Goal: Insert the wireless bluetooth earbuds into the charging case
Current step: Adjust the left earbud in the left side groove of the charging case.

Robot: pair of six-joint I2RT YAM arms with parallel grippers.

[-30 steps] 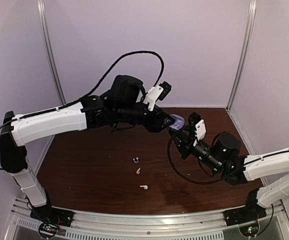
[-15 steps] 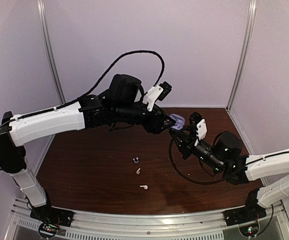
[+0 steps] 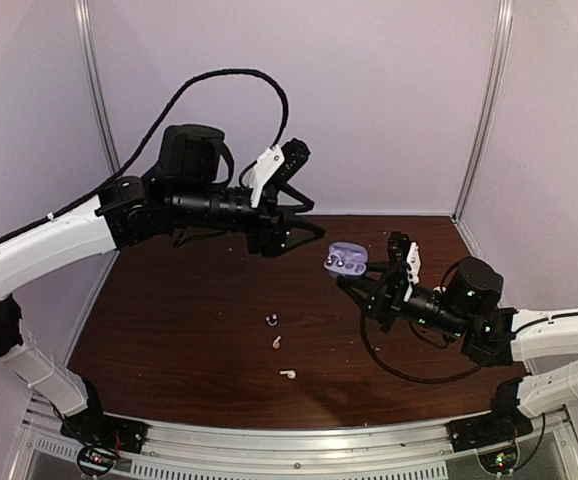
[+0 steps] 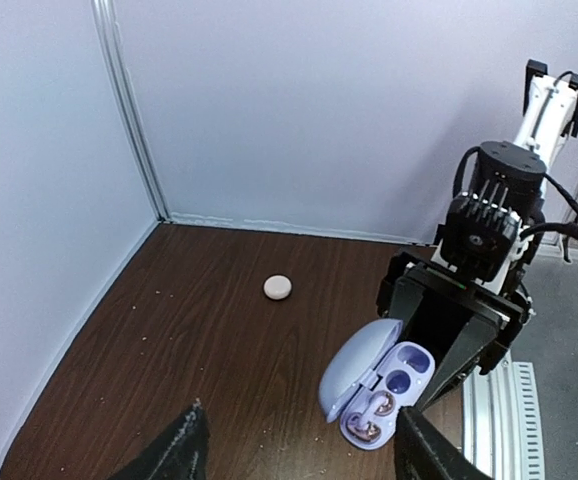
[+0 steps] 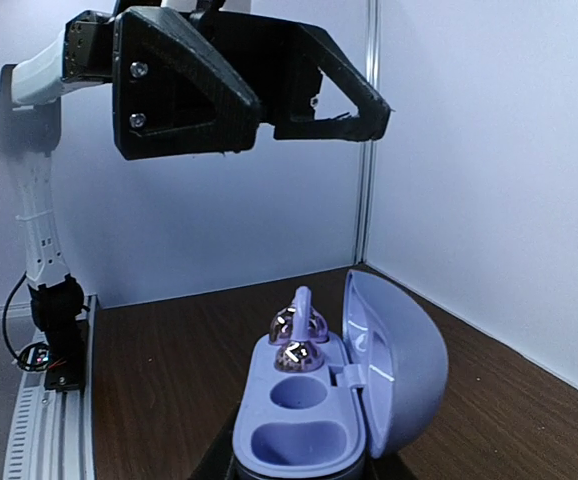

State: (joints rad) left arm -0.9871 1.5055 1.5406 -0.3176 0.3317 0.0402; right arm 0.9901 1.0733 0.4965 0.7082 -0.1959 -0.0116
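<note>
Gripping the purple case (image 3: 346,262) in the right claw (image 3: 362,282), clamped on its base, up above the brown table (image 3: 169,330). Carrying a shiny earbud (image 5: 294,345) in one slot, lid tipped open. Holding the left claw (image 3: 314,220) high, fingers wide apart, well apart from the case. Showing three more on the table, close together: a dark earbud (image 3: 271,320), a cream earbud (image 3: 277,342), a white earbud (image 3: 287,374). Showing a round white thing (image 4: 277,287) near the right wall.
</note>
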